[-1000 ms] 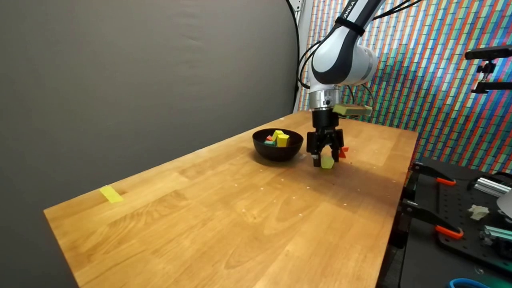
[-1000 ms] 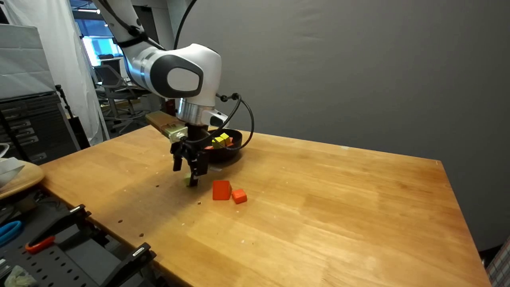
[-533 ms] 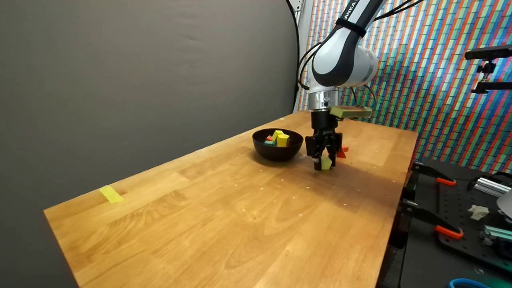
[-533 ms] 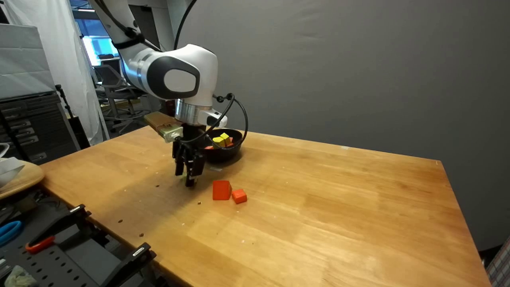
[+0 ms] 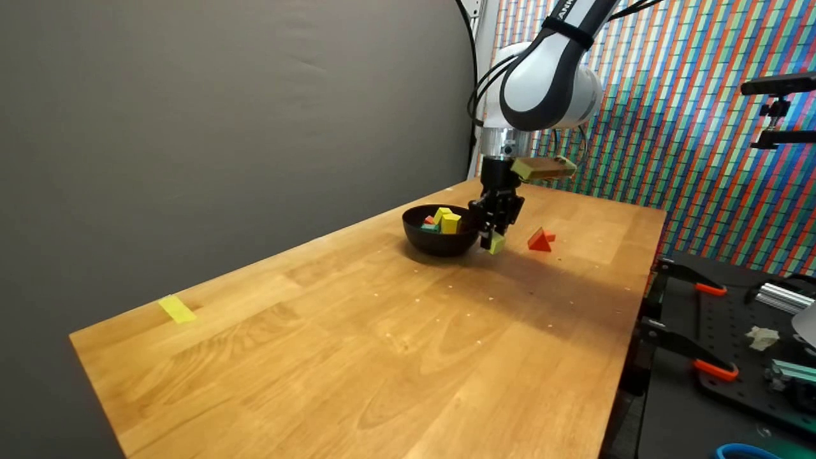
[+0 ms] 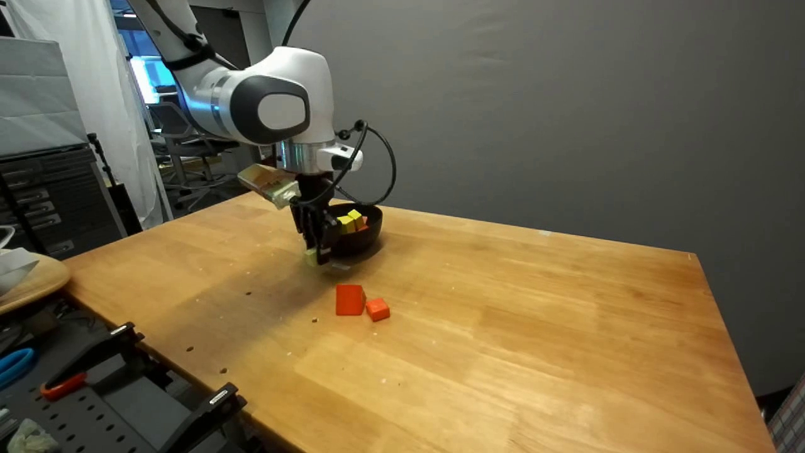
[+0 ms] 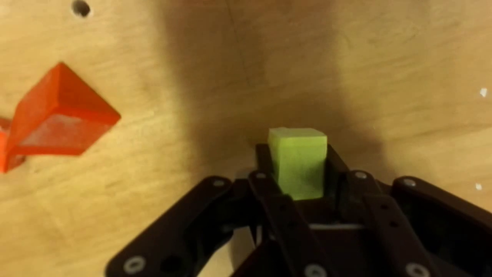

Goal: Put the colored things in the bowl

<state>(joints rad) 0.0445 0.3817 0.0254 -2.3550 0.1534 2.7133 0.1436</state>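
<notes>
A yellow-green block (image 7: 301,169) sits between the fingers of my gripper (image 7: 299,156), which is shut on it. In both exterior views the held block (image 5: 497,243) hangs just above the table, close beside the bowl (image 5: 432,244). That black bowl contains yellow blocks (image 5: 450,223), a teal piece (image 5: 429,227) and a bit of red (image 5: 429,220). In an exterior view the gripper partly covers its rim. On the table lie a red wedge-shaped block (image 6: 349,300) and a smaller red block (image 6: 377,309), side by side. The wrist view shows the red wedge (image 7: 63,119) off to the left.
A flat yellow tape-like piece (image 5: 177,309) is stuck near a corner of the wooden table (image 5: 382,370). Black clamps with orange handles (image 5: 715,369) sit beside the table's side edge. A grey wall (image 6: 534,126) rises behind the table.
My gripper has closed on the yellow-green block and lifted it off the table. Arm and block have shifted toward the bowl. The red blocks have stayed put.
</notes>
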